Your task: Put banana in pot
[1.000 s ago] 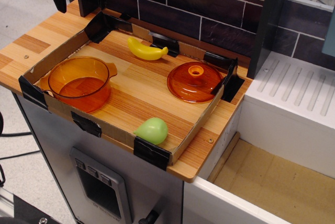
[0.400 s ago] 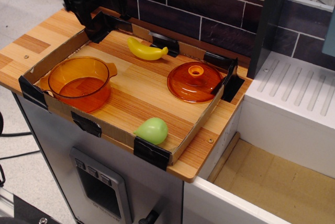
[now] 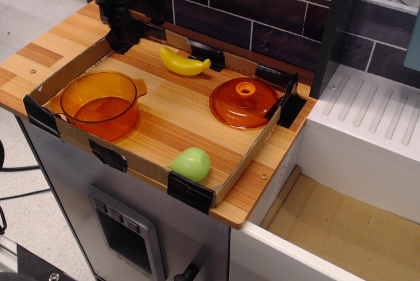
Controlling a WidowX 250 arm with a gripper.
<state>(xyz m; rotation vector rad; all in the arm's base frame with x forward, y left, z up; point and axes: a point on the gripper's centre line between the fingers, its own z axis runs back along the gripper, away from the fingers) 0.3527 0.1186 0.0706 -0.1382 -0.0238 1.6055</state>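
Observation:
The yellow banana [image 3: 184,63] lies on its side at the back of the cardboard-rimmed wooden tray [image 3: 246,163], tip pointing right. The translucent orange pot [image 3: 100,100] stands empty at the tray's left side, well in front and to the left of the banana. My black gripper [image 3: 128,21] hangs over the tray's back left corner, left of the banana and behind the pot. It holds nothing and looks spread open, though its fingertips merge with the black tape behind them.
The orange domed lid [image 3: 244,102] with a knob rests at the tray's right. A pale green pear-like fruit [image 3: 191,163] sits at the front edge. A dark brick wall runs behind. A white drainer [image 3: 374,110] and a sink basin [image 3: 348,228] lie to the right.
My gripper has come down and to the right from the top left corner and turned. It now stands over the tray's back left corner. The banana, pot, lid and green fruit have not moved.

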